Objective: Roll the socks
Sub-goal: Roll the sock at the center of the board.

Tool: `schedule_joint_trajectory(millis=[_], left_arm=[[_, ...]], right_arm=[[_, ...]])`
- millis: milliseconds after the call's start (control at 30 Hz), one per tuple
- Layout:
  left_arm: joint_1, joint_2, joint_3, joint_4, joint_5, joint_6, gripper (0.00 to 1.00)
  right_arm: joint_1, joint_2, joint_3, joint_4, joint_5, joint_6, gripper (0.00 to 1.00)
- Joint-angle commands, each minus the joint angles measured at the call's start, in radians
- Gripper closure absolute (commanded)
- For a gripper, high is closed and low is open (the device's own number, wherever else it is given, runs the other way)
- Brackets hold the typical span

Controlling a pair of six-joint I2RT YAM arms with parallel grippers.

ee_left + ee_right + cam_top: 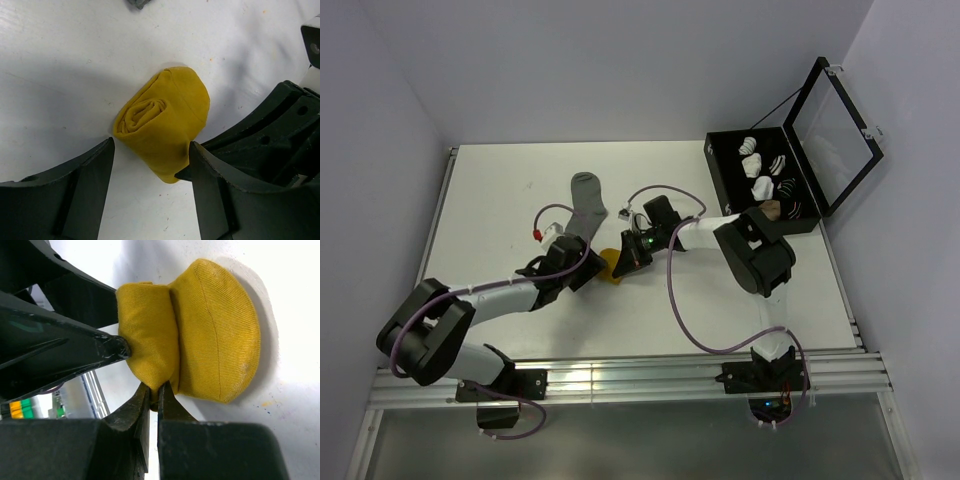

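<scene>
While the yellow sock shows from above only as a sliver on the worktop, it lies right between the left fingers and the right fingers, equally near both. The grey sock lies flat just beyond, its long axis pointing away from the arms.

From the left wrist, the yellow sock is a stubby roll between the parted left fingers; whether they touch it I cannot tell. Its long axis runs slantwise along the gap, coiled end turned left.

From the right wrist, the right fingers are pinched tight on a fold at the roll's edge, the sock's rounded end bulging right.
</scene>
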Motion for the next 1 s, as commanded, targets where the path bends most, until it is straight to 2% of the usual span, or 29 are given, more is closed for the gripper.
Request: schedule_joint_trajectory(millis=[0,333,433,467,500,600,633,767,800,833,967], left_arm=[[-0.005,0.014,-0.006,0.037,-0.026,-0.037,0.34],[-0.005,0.06,-0.009,0.002,-0.087,-0.067,0.41],[-0.003,0.08,-0.006,0.002,-0.073,-0.064,0.49],[-0.003,0.085,-0.007,0.001,-0.072,-0.062,0.58],[-0.003,0.094,-0.001,0.001,-0.067,-0.061,0.61],[-0.003,0.114,0.017,-0.018,-0.055,-0.047,0.73],[-0.005,0.119,0.023,-0.027,-0.046,-0.041,0.76],[-0.003,0.139,0.058,-0.083,-0.032,-0.002,0.89],[-0.005,0.152,0.083,-0.097,-0.029,0.005,0.9],[-0.003,0.157,0.091,-0.11,-0.026,0.012,0.91],[-0.003,0.174,0.121,-0.14,-0.001,0.042,0.95]], right_arm=[[-0.003,0.045,0.016,-0.077,0.028,-0.002,1.0],[-0.003,0.036,0.009,-0.094,0.053,-0.021,1.0],[-0.001,-0.002,-0.019,-0.074,0.085,-0.027,1.0],[0.0,-0.026,-0.028,-0.062,0.094,-0.028,0.99],[0.002,-0.042,-0.037,-0.052,0.105,-0.031,0.98],[0.012,-0.112,-0.076,-0.02,0.16,-0.041,0.89],[0.02,-0.131,-0.099,-0.011,0.215,-0.051,0.82],[0.069,-0.233,-0.149,0.03,0.383,-0.094,0.66],[0.08,-0.252,-0.16,0.046,0.423,-0.102,0.62],[0.091,-0.295,-0.18,0.053,0.456,-0.117,0.54],[0.159,-0.373,-0.218,0.083,0.647,-0.162,0.4]])
